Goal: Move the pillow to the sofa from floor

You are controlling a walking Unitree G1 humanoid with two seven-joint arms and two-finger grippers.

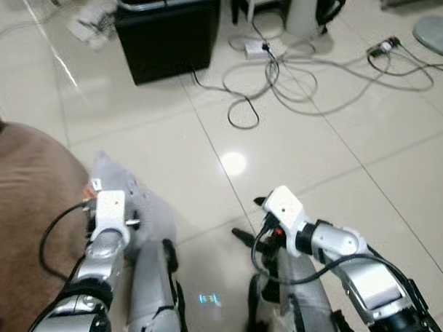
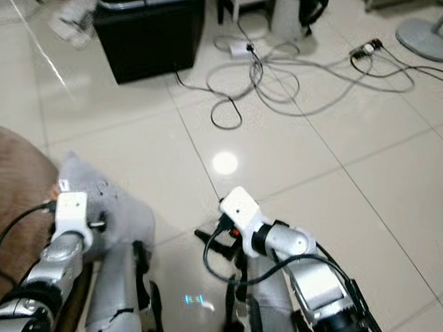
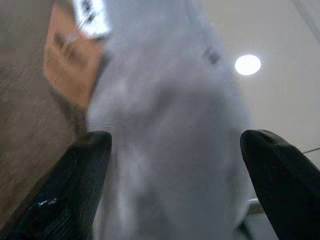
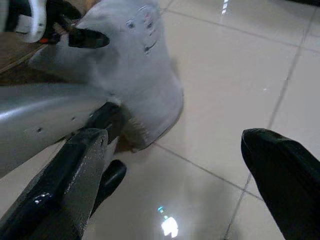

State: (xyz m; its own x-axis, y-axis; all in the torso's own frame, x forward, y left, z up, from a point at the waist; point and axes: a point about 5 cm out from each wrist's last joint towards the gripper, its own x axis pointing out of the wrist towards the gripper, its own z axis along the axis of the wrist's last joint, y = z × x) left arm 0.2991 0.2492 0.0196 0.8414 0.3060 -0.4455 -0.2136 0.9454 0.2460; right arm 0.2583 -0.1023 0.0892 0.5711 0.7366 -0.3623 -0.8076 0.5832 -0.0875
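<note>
Grey pillow [image 1: 125,206] sits low on the tile floor [image 1: 338,162], pressed against the edge of the brown sofa [image 1: 26,202] at the robot's left, w/ an orange tag [image 3: 70,60] on its sofa-facing side. Left arm is bent, reaching forward and down beside the sofa; left gripper [image 3: 175,165] has its fingers spread wide, one on each side of the pillow. Whether the pads actually touch the fabric is hard to tell, since the wrist view is blurred. Right arm is bent at the elbow on the far side of the pillow from the sofa, forearm angled inward; right gripper [image 4: 175,175] is wide open, holding nothing, near the pillow over bare tile. Beyond the pillow: black box [image 1: 166,37] and loose cables [image 1: 291,76].
</note>
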